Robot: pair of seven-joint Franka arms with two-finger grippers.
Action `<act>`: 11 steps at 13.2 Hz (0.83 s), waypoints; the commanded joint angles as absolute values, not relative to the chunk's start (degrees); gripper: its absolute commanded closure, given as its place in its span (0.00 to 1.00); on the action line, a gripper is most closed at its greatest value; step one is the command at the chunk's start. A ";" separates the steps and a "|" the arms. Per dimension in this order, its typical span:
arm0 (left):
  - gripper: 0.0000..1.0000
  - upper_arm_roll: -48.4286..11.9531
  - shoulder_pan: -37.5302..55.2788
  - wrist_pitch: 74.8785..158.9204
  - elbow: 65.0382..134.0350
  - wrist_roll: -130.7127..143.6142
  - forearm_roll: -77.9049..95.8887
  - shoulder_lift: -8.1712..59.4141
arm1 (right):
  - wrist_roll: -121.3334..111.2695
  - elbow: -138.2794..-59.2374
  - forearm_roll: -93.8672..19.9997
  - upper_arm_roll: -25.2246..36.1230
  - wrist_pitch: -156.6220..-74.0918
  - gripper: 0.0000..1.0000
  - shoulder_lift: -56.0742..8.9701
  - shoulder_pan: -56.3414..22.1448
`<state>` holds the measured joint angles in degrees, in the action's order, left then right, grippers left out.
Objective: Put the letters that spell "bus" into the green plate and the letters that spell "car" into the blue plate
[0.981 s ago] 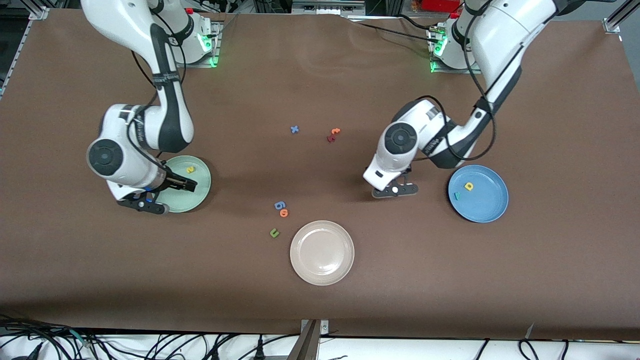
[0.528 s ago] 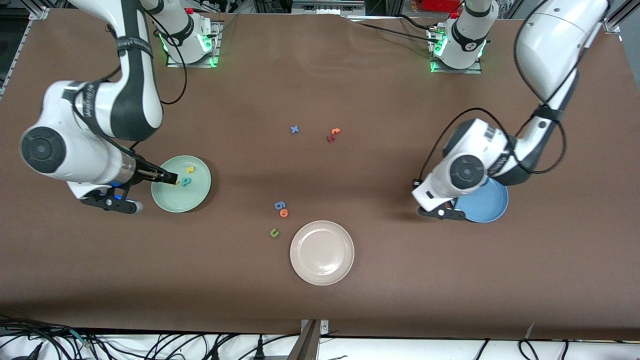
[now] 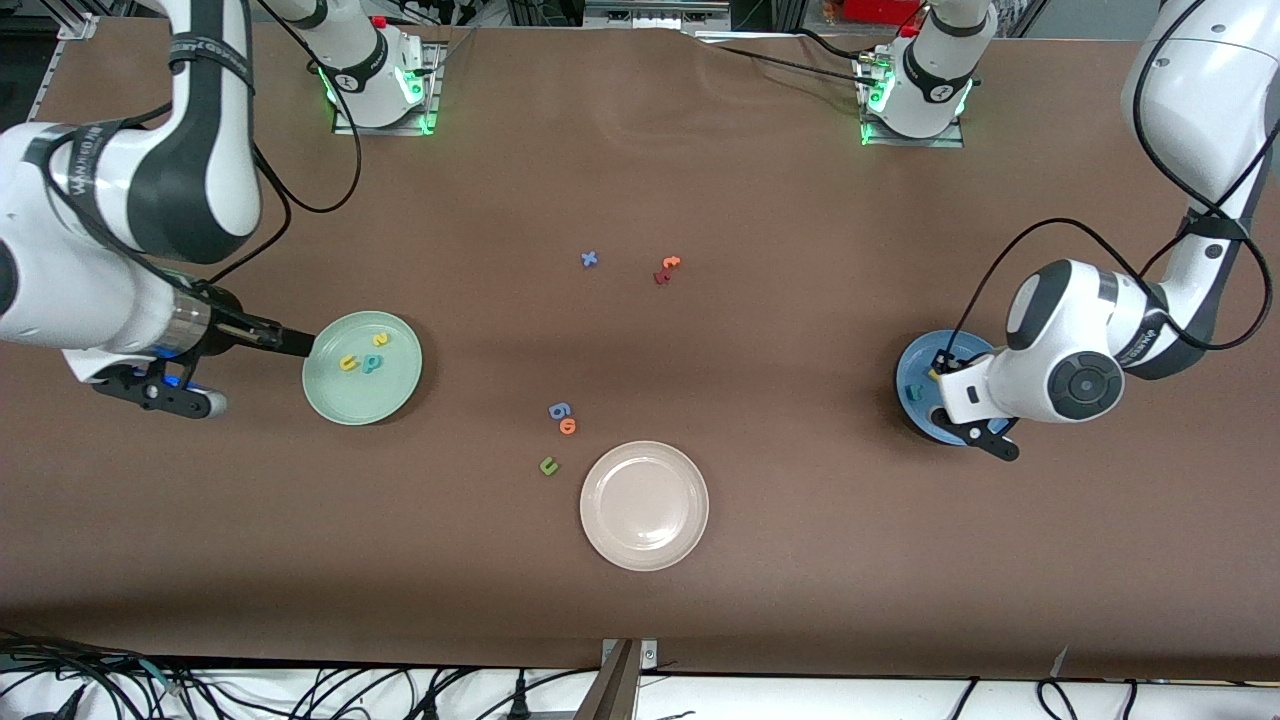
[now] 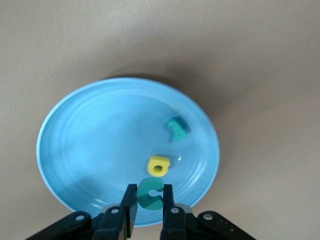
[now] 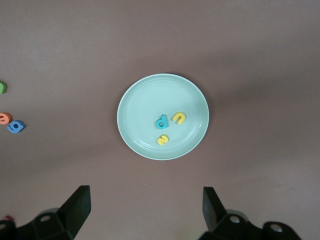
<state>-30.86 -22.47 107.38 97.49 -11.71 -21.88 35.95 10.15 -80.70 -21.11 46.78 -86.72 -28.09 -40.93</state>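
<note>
The left gripper (image 4: 148, 200) pinches the teal foam "c" (image 4: 150, 193) over the round mid-blue plate (image 4: 75, 150), which holds the yellow "a" (image 4: 158, 165) and teal "r" (image 4: 177, 128). The right gripper (image 5: 145, 212), fingers spread and empty, hangs by the pale mint-green plate (image 3: 392, 392) holding "b", "u", "s". Risk: released this near the rim, the "c" may bounce out.

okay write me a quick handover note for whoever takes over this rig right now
Left tool: over the blue plate, shut on the teal "c".
Right tool: open, empty, up over the table beside the green plate.
Done: yellow "u", teal "b" and yellow "s" lie in the green plate; yellow "a" and teal "r" lie in the blue plate.
Left: release the "c" into the blue plate.
</note>
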 commanded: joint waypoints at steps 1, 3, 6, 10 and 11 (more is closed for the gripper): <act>0.02 -30.94 -22.15 106.61 97.38 -14.84 -22.16 36.47 | 9.75 -72.27 -21.72 36.34 -79.13 0.01 -27.60 -28.52; 0.00 -31.11 -23.20 106.35 96.25 -14.77 -21.80 35.60 | 9.84 -70.14 -17.60 29.04 -76.91 0.01 -25.42 -21.57; 0.00 -31.29 -23.29 96.72 89.59 -13.36 -17.43 30.61 | 10.28 -71.45 -6.01 7.98 -77.51 0.01 -21.02 -6.81; 0.00 -31.20 -23.29 75.97 75.44 -11.97 -16.00 29.10 | 10.11 -86.97 -4.40 5.89 -89.87 0.01 -11.19 -5.45; 0.00 -31.29 -23.20 73.41 74.11 -8.82 -16.08 27.87 | 10.02 -88.84 -4.31 5.71 -91.74 0.01 -10.12 -5.45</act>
<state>-30.99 -23.08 78.18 77.70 -12.11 -17.53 28.39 10.23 -79.47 -5.62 7.36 -86.38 -16.24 -6.16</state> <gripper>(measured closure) 0.000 0.009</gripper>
